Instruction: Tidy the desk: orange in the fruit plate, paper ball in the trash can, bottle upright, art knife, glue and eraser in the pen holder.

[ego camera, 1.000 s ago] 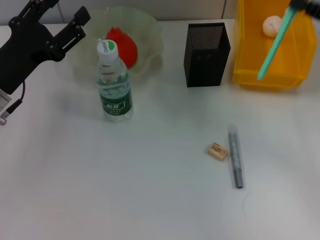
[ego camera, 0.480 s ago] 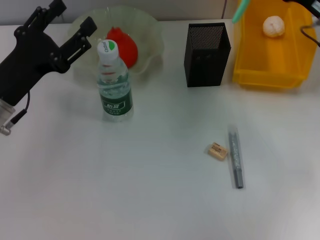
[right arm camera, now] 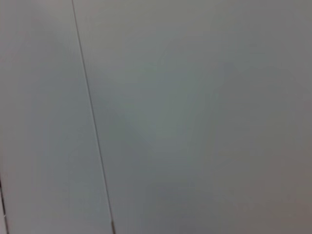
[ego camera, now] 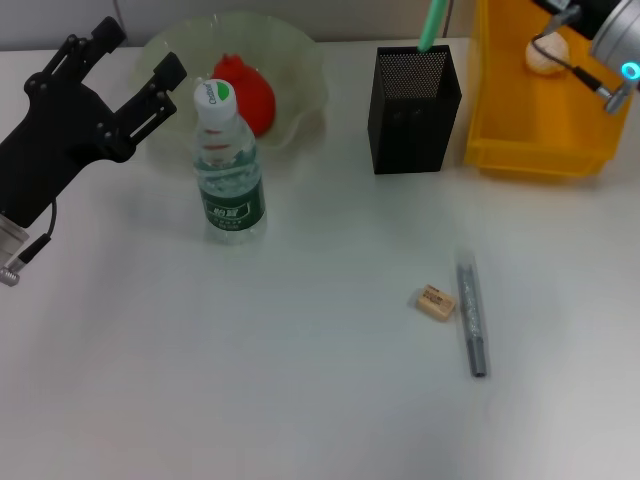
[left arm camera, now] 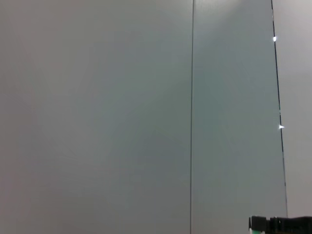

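In the head view the orange lies in the pale-green fruit plate. The bottle stands upright in front of the plate. My left gripper is open and empty, raised just left of the bottle's cap. A green stick stands over the back rim of the black mesh pen holder; its top runs off the frame. My right arm is over the yellow trash can, its gripper out of view. The paper ball lies in the can. The eraser and a grey stick lie on the desk.
The white desk stretches open across the front and left. The trash can stands close to the right of the pen holder. Both wrist views show mostly a plain grey wall with a thin seam.
The green stick has travelled left from above the trash can to above the pen holder. My left gripper has shifted slightly toward the left and lower.
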Motion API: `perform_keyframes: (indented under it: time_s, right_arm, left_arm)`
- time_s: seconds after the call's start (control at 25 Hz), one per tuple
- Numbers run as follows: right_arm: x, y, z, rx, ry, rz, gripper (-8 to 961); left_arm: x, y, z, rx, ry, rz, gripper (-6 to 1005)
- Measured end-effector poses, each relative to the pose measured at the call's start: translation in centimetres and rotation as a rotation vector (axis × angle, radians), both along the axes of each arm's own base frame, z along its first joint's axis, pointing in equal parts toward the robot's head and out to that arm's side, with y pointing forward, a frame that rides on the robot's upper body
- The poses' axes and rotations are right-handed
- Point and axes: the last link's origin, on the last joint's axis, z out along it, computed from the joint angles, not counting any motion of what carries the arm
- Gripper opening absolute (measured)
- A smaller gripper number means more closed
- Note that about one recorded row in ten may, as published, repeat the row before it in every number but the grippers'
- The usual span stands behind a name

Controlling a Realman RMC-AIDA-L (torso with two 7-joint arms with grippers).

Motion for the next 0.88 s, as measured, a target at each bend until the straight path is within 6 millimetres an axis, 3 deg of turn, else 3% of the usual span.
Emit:
perform_keyframes:
  time_s: [0.32,0.88]
  right_arm:
    - [0.3,0.0,-1.6,-0.025,-0.042,-0.032,218]
    - [-0.1,0.2,-2.5,-0.028,-0.067,-0.037,230]
  left_arm:
    - [-0.1,0.2,0.4,0.022,0.008,0.0,802]
    - [-0.1,0.2,0.6,0.029,0.011,-0.002,802]
